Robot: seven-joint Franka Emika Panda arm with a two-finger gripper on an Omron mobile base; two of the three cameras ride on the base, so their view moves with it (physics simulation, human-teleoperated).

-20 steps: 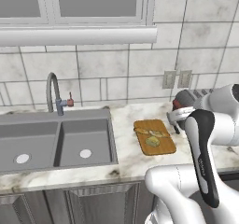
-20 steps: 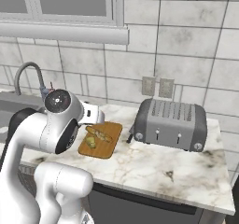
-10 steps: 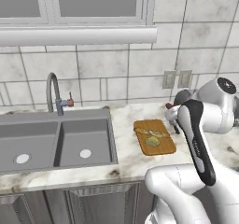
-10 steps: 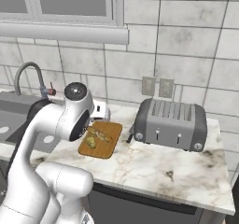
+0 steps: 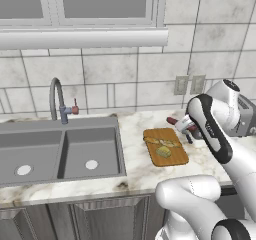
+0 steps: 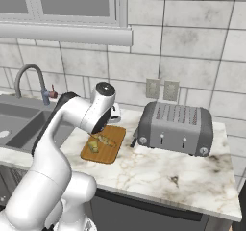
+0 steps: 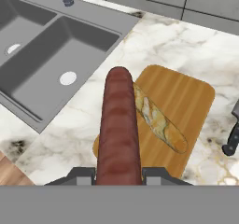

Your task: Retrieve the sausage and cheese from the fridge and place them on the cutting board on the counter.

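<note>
Sausage [image 7: 119, 125] in end effector [image 7: 119, 174] above cutting board [image 7: 186, 101].

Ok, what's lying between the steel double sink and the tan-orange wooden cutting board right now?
Nothing: only a bare strip of white-beige marbled counter separates the sink from the cutting board, clearest in the left base view.

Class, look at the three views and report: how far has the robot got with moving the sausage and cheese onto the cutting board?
Done: the cheese already lies on the cutting board, beside a small baguette.
In hand: the gripper is shut on the sausage, held above the board's near edge.
Left: lower the sausage onto the board and release.
</note>
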